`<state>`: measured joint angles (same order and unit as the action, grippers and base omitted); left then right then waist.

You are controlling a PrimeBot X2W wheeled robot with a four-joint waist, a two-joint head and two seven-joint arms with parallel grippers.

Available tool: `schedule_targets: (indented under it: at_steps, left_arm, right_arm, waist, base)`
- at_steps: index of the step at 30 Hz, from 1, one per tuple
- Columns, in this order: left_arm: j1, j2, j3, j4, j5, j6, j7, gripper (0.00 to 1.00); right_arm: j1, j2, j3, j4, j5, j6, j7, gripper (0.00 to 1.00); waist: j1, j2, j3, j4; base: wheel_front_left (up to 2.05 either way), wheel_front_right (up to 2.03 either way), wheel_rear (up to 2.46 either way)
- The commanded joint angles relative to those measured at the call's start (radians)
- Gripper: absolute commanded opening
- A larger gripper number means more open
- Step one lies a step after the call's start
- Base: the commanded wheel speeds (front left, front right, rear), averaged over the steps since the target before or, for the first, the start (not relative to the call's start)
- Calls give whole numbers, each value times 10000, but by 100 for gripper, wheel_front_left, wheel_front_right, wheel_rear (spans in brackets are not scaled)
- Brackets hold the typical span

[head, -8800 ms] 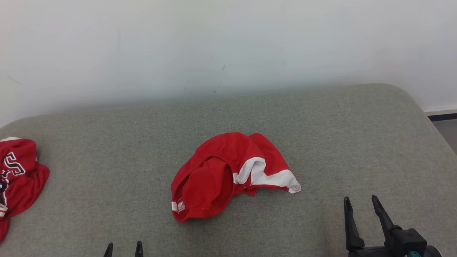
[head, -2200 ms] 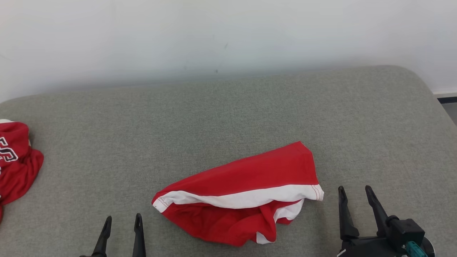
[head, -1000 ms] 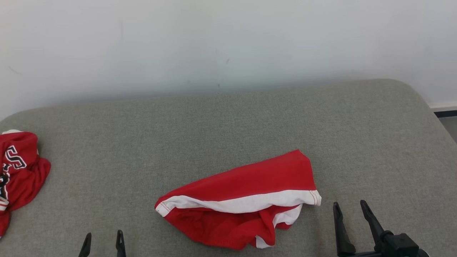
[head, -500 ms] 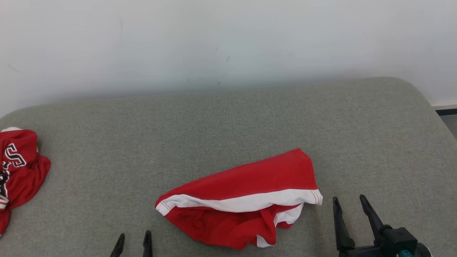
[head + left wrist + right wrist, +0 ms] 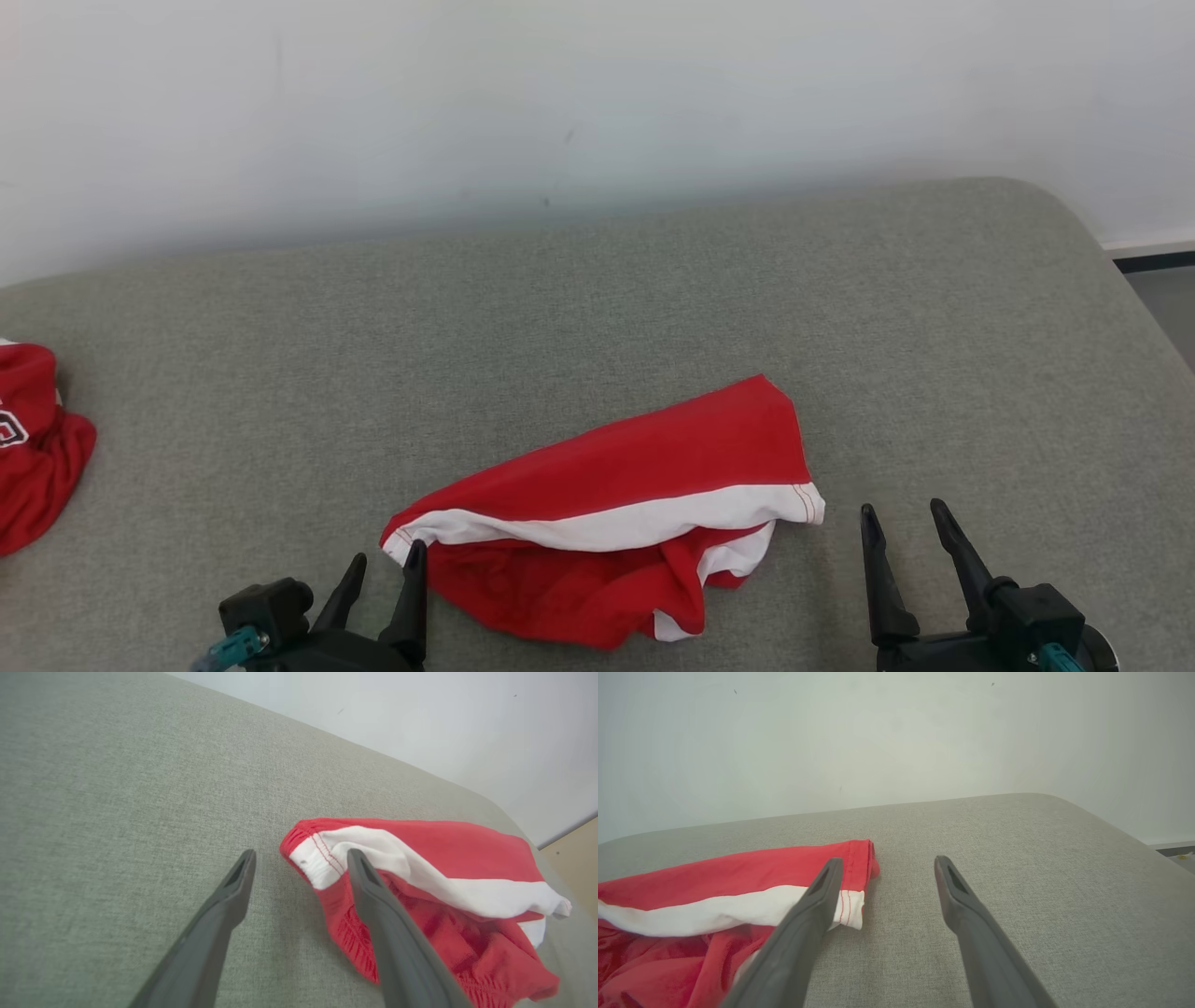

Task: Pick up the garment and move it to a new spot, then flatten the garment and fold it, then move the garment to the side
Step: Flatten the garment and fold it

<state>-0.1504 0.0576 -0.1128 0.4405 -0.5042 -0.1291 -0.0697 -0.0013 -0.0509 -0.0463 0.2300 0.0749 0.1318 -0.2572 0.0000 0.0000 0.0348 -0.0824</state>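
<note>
Head view puts the red garment [image 5: 607,523] low and centre on the grey cushion [image 5: 560,308], close to the robot's edge of it. It lies partly spread and partly crumpled. A smooth red panel sits on top, a white band [image 5: 616,525] runs along it, and bunched folds sag out below on the near side.

Its long axis runs across the robot from left to right, with the right end tilted a little farther away. The left gripper [image 5: 388,553] is the nearer of the two. Its jaws stand wide apart, and the inner finger's tip sits right at the garment's left white corner. In the left wrist view that corner [image 5: 317,868] lies just ahead of the gap and toward the inner finger, which crosses over the cloth; whether it touches cannot be told.

The right gripper [image 5: 901,507] is also spread wide and holds nothing. It waits just beside the garment's right end, with a strip of bare cushion between them. From there the cloth lies to its inner side, not between its fingers.

Judging from this, the flattening step is at hand, with each arm near one end.

The cushion is a woven grey pad with rounded corners, set against a plain pale wall [image 5: 560,93]. A second red garment [image 5: 33,448] lies well apart at the far left edge, and a sliver of floor [image 5: 1167,299] shows at the right.
</note>
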Motion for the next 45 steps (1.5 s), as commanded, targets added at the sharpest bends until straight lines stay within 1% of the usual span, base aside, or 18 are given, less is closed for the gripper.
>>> schedule_targets:
  at_steps: [1,2,3,6,7,9,10,11,12,15,16,17,18,22,26,29,37,45]
  left_arm:
    - [-123,73,22,114,-143,-5,64,100]
    - [-158,75,42,172,-199,-3,81,100]
    - [-174,68,62,234,-263,-3,143,97]
    - [-215,59,29,338,-374,-4,221,82]
    - [-218,56,1,355,-416,-5,235,73]
    - [-235,59,-52,364,-476,-6,212,63]
    - [-264,56,-76,375,-522,-6,224,54]
    - [-293,52,-109,383,-571,-7,247,48]
    - [-328,49,-126,386,-634,-8,241,44]
    - [-429,57,-250,363,-793,-9,159,42]
    - [-448,101,-297,363,-794,-9,106,35]
    - [-478,146,-318,366,-770,-8,61,15]
    - [-506,168,-339,375,-764,-8,-5,0]
    - [-558,203,-480,367,-737,-9,-106,0]
    - [-399,175,-609,358,-785,-10,-260,0]
    - [-376,146,-705,408,-846,-10,-304,0]
    - [-453,134,-877,532,-928,-11,-404,0]
    - [-512,215,-955,558,-941,-11,-410,0]
  right_arm:
    - [-75,13,18,20,58,-22,-58,100]
    - [-88,15,1,29,65,-22,-52,100]
    - [-106,15,-7,33,71,-22,-52,100]
    - [-123,15,-38,29,68,-22,-67,100]
    - [-123,15,-44,27,65,-22,-71,100]
    - [-121,15,-52,17,60,-22,-77,100]
    - [-131,15,-49,14,63,-22,-78,100]
    - [-146,15,-39,11,66,-22,-81,100]
    - [-165,15,-29,16,74,-22,-80,100]
    - [-201,15,50,47,80,-22,-83,100]
    - [-221,15,105,55,65,-22,-84,100]
    - [-249,16,191,76,26,-22,-84,100]
    - [-293,18,309,117,-32,-22,-71,100]
    - [-569,10,514,263,-320,-22,511,100]
    - [-828,6,627,413,-574,-22,1811,100]
    - [-983,-76,677,555,-524,-22,2698,100]
    - [-1278,-251,1031,754,-111,-22,3387,100]
    - [-1544,-333,1109,1035,85,-22,3484,100]
  waist:
    - [0,0,60,-102]
    - [0,0,71,-129]
    - [0,0,85,-156]
    - [0,0,125,-191]
    - [0,0,136,-194]
    - [0,0,160,-192]
    - [0,0,169,-187]
    - [0,0,179,-181]
    - [0,0,188,-174]
    - [0,0,213,-158]
    - [0,0,223,-153]
    - [0,0,236,-147]
    - [0,0,249,-146]
    - [0,0,304,-105]
    - [0,0,357,-32]
    - [0,0,393,46]
    - [0,0,433,172]
    - [0,0,494,226]
  base:
    - [0,0,0]
    - [0,0,0]
    - [0,0,0]
    - [0,0,0]
    - [0,0,0]
    - [0,0,0]
    - [0,0,0]
    - [0,0,0]
    - [0,0,0]
    - [0,0,0]
    - [0,0,0]
    - [0,0,0]
    - [0,0,0]
    - [0,0,0]
    - [0,0,0]
    - [0,0,0]
    - [0,0,0]
    - [0,0,0]
